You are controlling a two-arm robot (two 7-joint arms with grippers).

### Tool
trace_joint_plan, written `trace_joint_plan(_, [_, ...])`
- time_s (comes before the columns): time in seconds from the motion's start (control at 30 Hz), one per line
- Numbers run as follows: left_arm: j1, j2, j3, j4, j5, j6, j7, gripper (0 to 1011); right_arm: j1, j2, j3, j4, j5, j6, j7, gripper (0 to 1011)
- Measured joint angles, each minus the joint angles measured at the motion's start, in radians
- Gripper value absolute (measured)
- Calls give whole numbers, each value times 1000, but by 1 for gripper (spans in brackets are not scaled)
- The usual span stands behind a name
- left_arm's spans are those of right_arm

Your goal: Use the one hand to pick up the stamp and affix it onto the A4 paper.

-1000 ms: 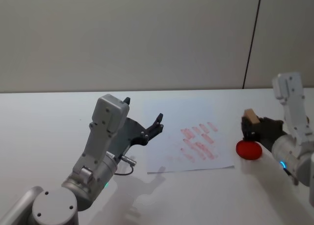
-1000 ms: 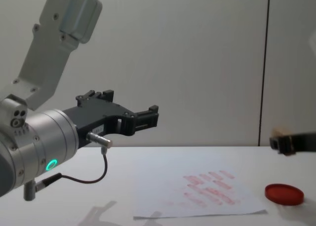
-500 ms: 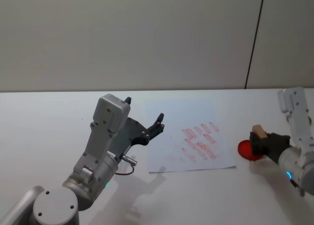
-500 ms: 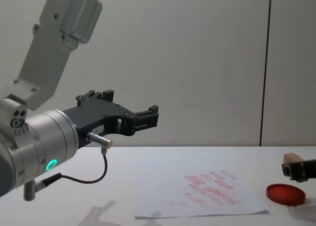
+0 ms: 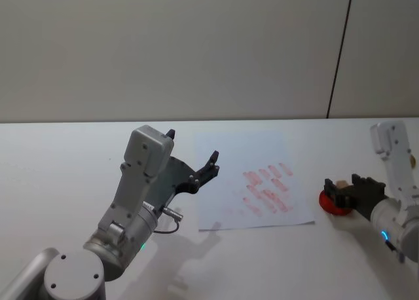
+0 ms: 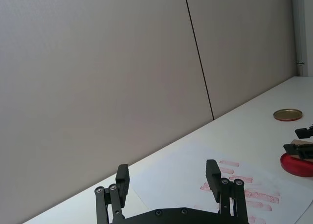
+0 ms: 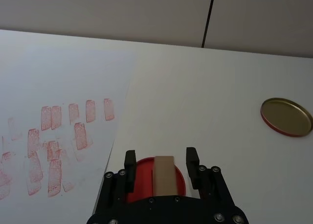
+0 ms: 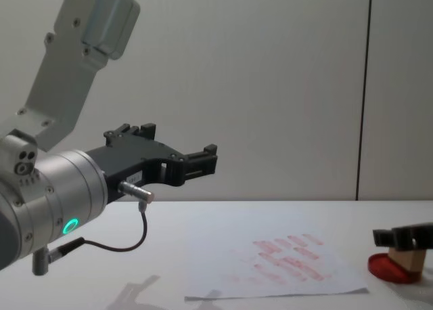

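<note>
The small tan wooden stamp (image 7: pixel 164 175) stands upright on the flat red ink pad (image 7: pixel 143 179), right of the A4 paper (image 5: pixel 236 157). The sheet lies flat on the table and carries rows of reddish marks. My right gripper (image 7: pixel 160 159) is low over the pad with its fingers (image 7: pixel 130 161) either side of the stamp, a gap showing on both sides, so it is open. From the side, the stamp (image 8: pixel 410 258) rests on the pad (image 8: pixel 382 268) under the right gripper (image 8: pixel 394 237). My left gripper (image 5: pixel 191 146) hangs open above the table, left of the paper.
A round gold lid (image 7: pixel 286 117) lies on the white table (image 5: pixel 65 156) beyond the pad, farther right. A wall with a dark vertical seam stands behind the table. A thin cable (image 8: pixel 128 246) hangs from the left wrist.
My right gripper came down and back over the red pad with the stamp. The stamp now stands on the pad and the fingers have parted from it. The left arm has not moved.
</note>
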Motion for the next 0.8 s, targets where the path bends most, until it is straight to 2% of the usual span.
trace_joint_plan(0.23, [0, 0, 0, 0, 0, 0, 0, 993, -18, 6, 3, -36, -9, -37, -2, 806])
trace_joint_plan(0.47, [0, 0, 0, 0, 0, 0, 0, 993, -51, 20, 5, -104, -26, -82, -13, 982])
trace_joint_plan(0.8, [0, 0, 0, 0, 0, 0, 0, 993, -115, 48, 12, -224, -60, -157, -35, 1001])
